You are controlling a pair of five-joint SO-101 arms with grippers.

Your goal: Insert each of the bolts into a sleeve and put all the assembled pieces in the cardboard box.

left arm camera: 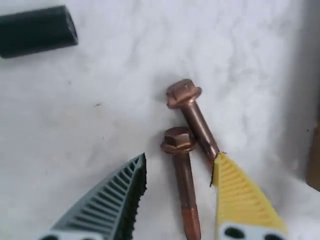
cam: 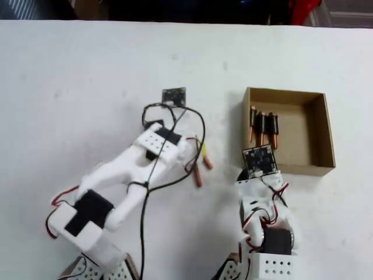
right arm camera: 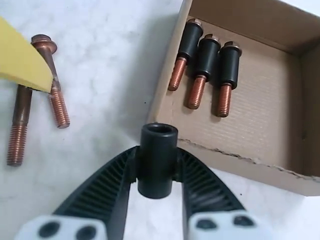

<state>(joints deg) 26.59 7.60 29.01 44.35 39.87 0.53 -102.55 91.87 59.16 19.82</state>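
1. White tabletop [cam: 87,70] carries everything; a dark strip of room lies behind it.
2. The cardboard box [cam: 326,134] stands open-topped on the right arm's side.
3. The left gripper [left arm camera: 180,157] hangs low over two loose bolts, its jaws wide apart and holding nothing. Its yellow fingertip [left arm camera: 222,172] lies over the slanted bolt's shank; I cannot tell whether it presses.
4. The right gripper [right arm camera: 157,152] is clamped on a black sleeve [right arm camera: 157,165] just outside the box's near wall, with the bore's open end towards the wrist camera.
5. Three assembled pieces [right arm camera: 207,57] lie side by side inside the box, near one corner.
6. A spare sleeve [left arm camera: 37,30] lies on the table, well apart from the bolts.
7. The straight bolt [left arm camera: 185,190] lies between the left jaws, its long axis along the gripper's reach and its head pointing away, so closing would likely pinch across the shank. The slanted bolt [left arm camera: 197,120] lies just beside it. The left arm is the nearer.
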